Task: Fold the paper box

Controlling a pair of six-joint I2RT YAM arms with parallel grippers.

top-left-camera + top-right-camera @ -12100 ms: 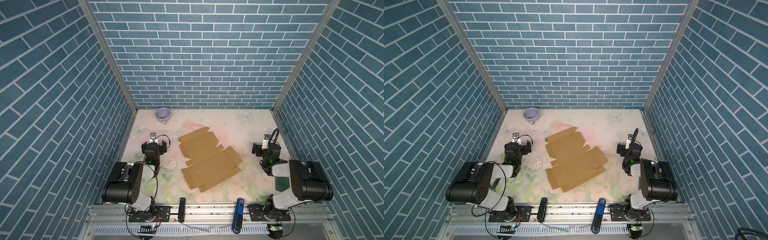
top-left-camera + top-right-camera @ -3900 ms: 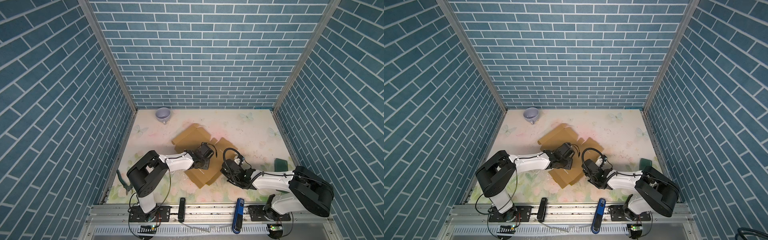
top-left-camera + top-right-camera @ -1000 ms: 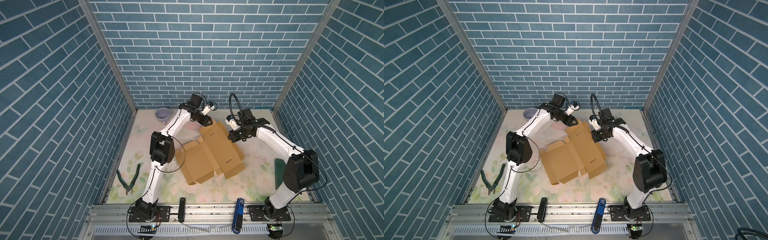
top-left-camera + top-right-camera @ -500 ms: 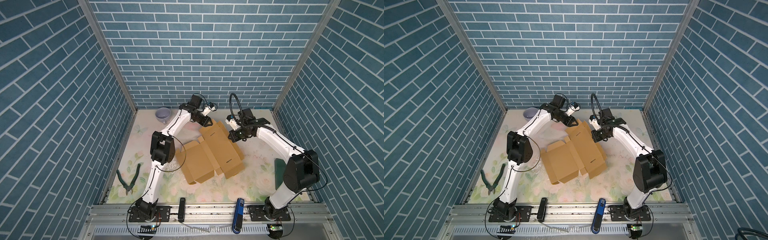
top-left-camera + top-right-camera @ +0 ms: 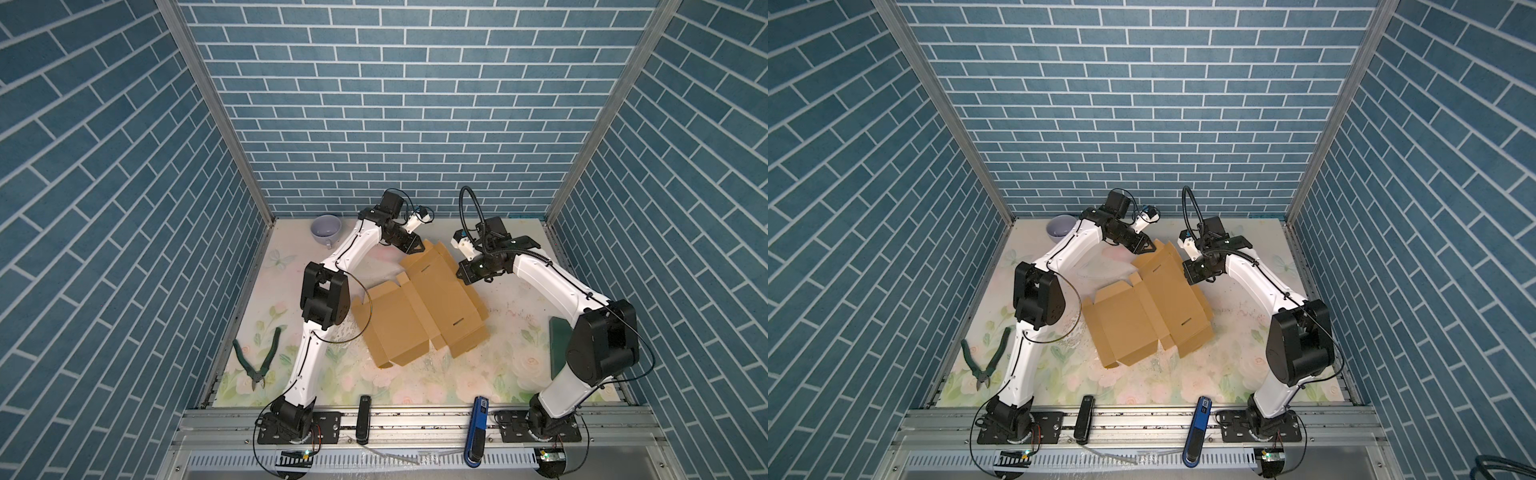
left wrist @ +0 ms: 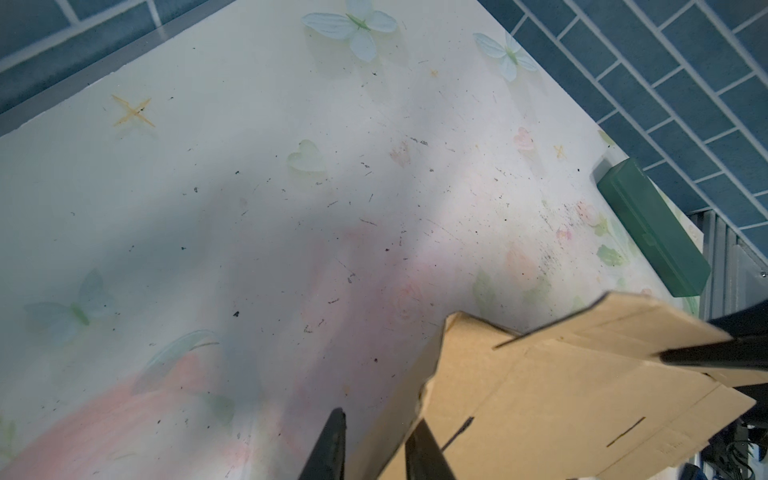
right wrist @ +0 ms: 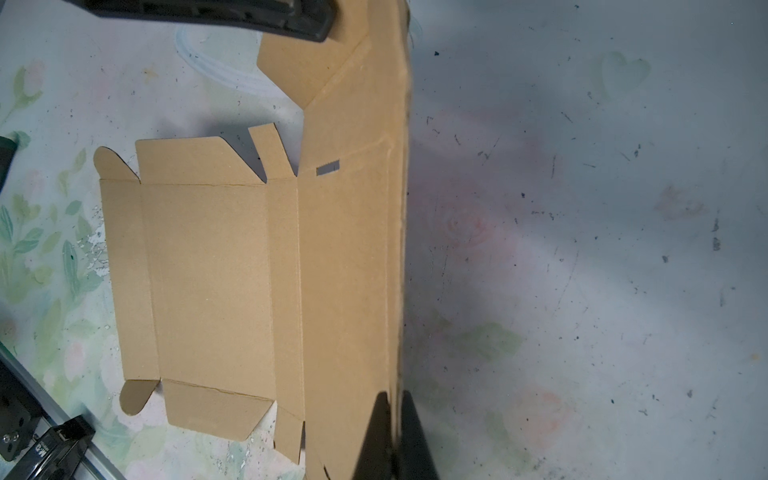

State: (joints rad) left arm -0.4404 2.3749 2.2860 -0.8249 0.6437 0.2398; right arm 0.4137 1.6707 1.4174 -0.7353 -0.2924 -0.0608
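Enclosure: blue brick-pattern walls (image 5: 395,104) on three sides, and a floral-print table (image 5: 511,320), scuffed and speckled. I list what my screens show.

1. Paper box (image 5: 419,307) (image 5: 1142,316): a tan cardboard blank, part folded, on the table. Its far panel lies between the two grippers. The rest spreads flat away from them toward the arm bases, with side flaps out and small slots showing.

2. Left gripper (image 5: 417,248) (image 5: 1147,248): at the far corner of the box. In the left wrist view its jaws stand parted (image 6: 378,419). The cardboard's edge lies against one finger (image 6: 424,453), and bare table shows in the gap beside the other. I see no clamp on the box.

3. Right gripper (image 5: 463,278) (image 5: 1192,279): at the side edge of the same panel, across the cardboard from the left gripper. In the right wrist view its fingers are pinched together (image 7: 392,399) on a raised strip of the box, seen edge-on.

4. Cup (image 5: 326,227): pale lilac, near the left gripper on the side away from the right gripper.

5. Pliers (image 5: 257,357): green-handled, well apart from the left gripper, back beside that arm's lower link.

6. Green case (image 5: 557,345) (image 6: 652,226): well apart from the right gripper, beside that arm's bulky joint.

7. Black bar (image 5: 364,419) and blue bar (image 5: 478,424): on the front rail (image 5: 415,419), farthest from both grippers. I cannot tell what they are.
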